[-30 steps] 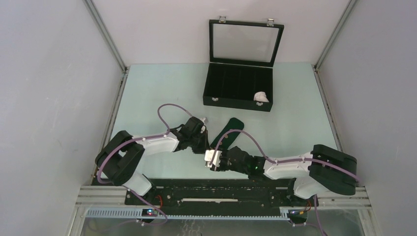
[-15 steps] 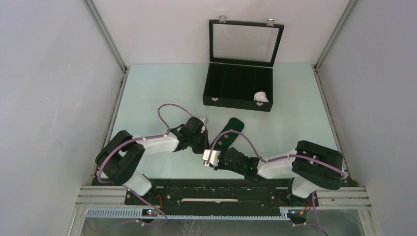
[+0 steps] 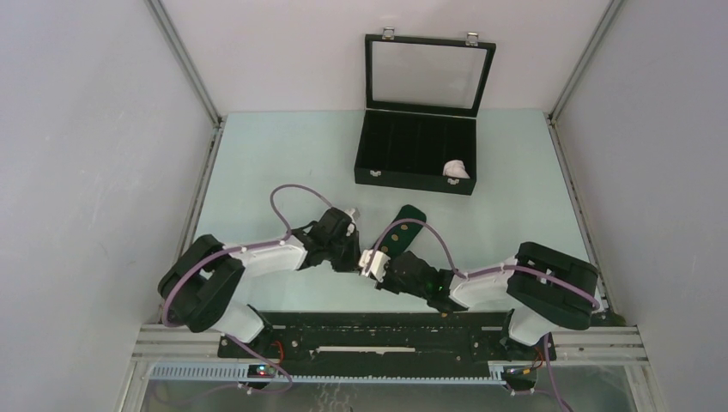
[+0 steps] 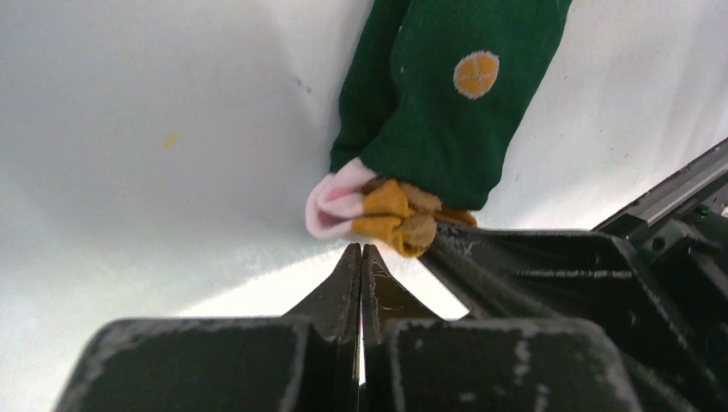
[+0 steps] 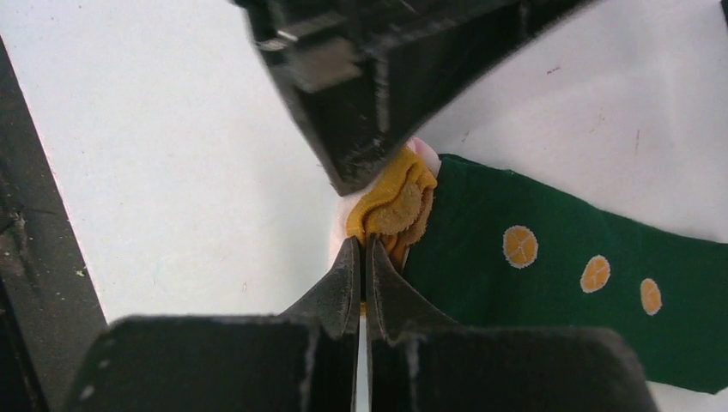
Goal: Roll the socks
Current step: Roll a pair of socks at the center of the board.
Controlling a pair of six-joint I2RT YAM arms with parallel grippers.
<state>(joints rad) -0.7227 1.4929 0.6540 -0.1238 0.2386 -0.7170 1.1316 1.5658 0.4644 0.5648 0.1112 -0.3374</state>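
The dark green sock (image 3: pixel 405 221) with tan dots lies flat on the table, its white-orange end toward the arms. In the right wrist view my right gripper (image 5: pixel 360 246) is shut on the bunched orange end (image 5: pixel 397 202) of the green sock (image 5: pixel 558 292). My left gripper (image 4: pixel 361 249) is shut with nothing in it, its tips just short of the pink-white and orange end (image 4: pixel 378 210). From above, the left gripper (image 3: pixel 357 257) and right gripper (image 3: pixel 374 254) meet at that end. A white sock (image 3: pixel 456 169) sits bunched in the black case.
The open black case (image 3: pixel 412 176) with a glass lid stands at the back of the table. The black rail (image 3: pixel 378 339) with both arm bases runs along the near edge. Grey walls close in both sides.
My right gripper has shut on the sock's orange end and moved slightly up and left. The left arm has shifted a little; its jaws stay shut.
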